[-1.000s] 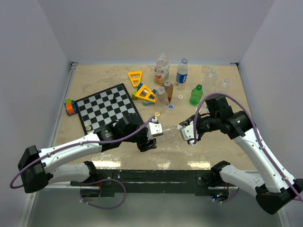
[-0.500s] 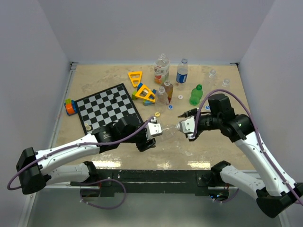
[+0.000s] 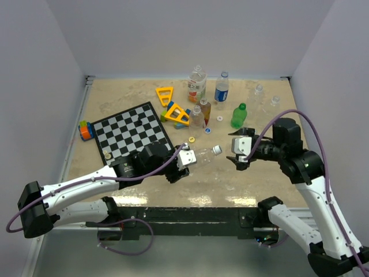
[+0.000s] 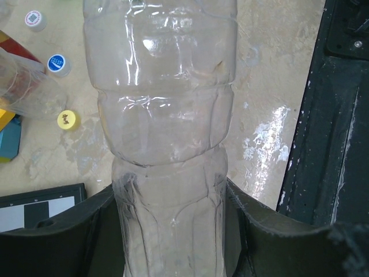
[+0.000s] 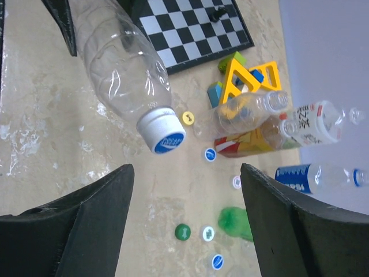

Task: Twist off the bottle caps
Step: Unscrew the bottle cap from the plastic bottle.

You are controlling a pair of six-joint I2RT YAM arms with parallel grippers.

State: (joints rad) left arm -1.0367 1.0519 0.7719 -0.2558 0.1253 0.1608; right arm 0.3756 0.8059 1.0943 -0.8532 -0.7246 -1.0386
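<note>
Coloured blocks [image 3: 86,130] sit at the far left of the counter [image 3: 115,95], just beside a chessboard [image 3: 131,131]; behind the board's right corner lie two yellow triangular frames [image 3: 165,95], one flat and one propped on blue and green pieces.

The left tool [image 3: 186,158] is clamped around the lower body of a clear bottle [image 3: 202,154]; the bottle lies nearly level above the counter's near middle, neck pointing right; its white cap [image 5: 163,134], printed blue on top, sits on the neck.

Behind it a yellow cap [image 3: 192,139], a blue cap [image 3: 208,130] and a small white cap [image 3: 219,119] lie loose on the counter; an amber bottle [image 3: 206,108] stands near them; further back stand an orange-labelled bottle [image 3: 196,85] and a blue-labelled bottle [image 3: 221,89]; a green bottle [image 3: 238,115] stands to their right.

The right tool [image 3: 238,151] faces the white cap with its fingers spread wide and nothing between them; it is near the cap, not touching it.

At the back right stand a small unlabelled bottle [image 3: 259,91] and a second unlabelled bottle [image 3: 275,102].
</note>
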